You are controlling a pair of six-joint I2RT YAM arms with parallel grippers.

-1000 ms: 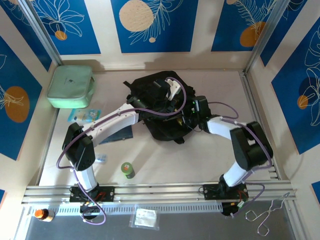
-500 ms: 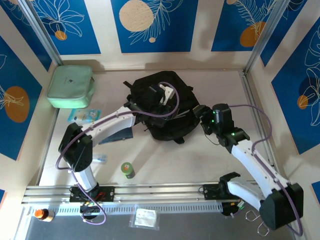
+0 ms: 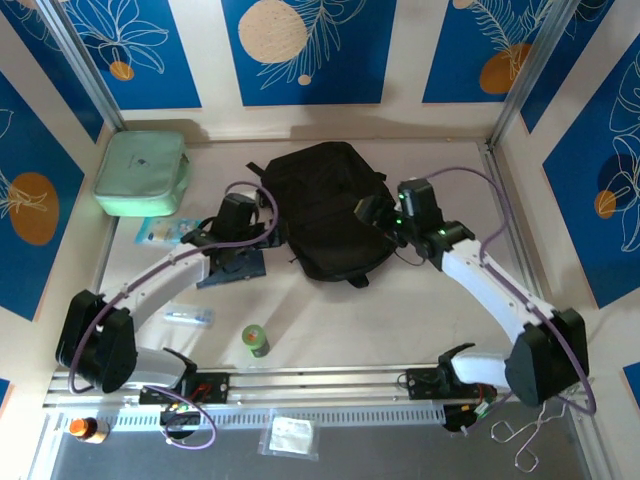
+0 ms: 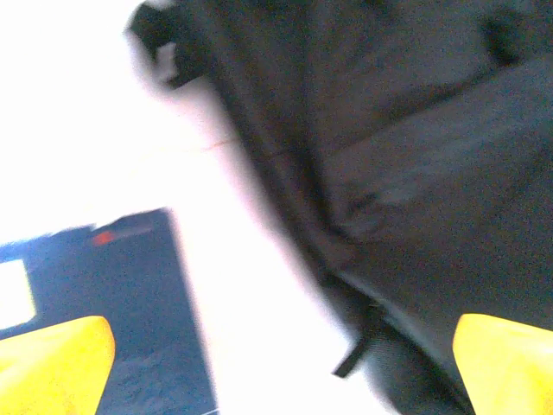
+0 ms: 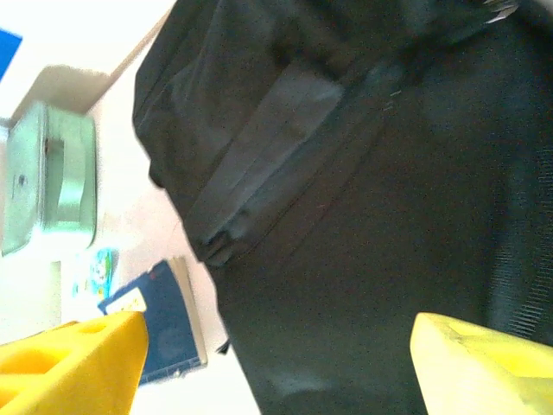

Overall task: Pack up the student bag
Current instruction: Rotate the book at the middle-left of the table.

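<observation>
Left gripper point(image 4: 278, 346): yellow fingers point(image 4: 52, 367) spread wide, nothing between them. One tip is over a dark blue notebook point(image 4: 121, 294), the other over the edge of the student bag point(image 3: 325, 205).
Right gripper point(image 5: 278, 363): jaws wide and empty, over the bag's right side.
Student bag: black fabric, lying flat at the centre of the overhead frame on the table point(image 3: 420, 320), between the two grippers.
Notebook: just left of the bag, on the table.
Mint green zip case point(image 3: 142, 172): upper left, well apart from the bag.
Light blue packet point(image 3: 165, 232): below the case.
Small green bottle point(image 3: 256, 340): lower left of centre, upright.
</observation>
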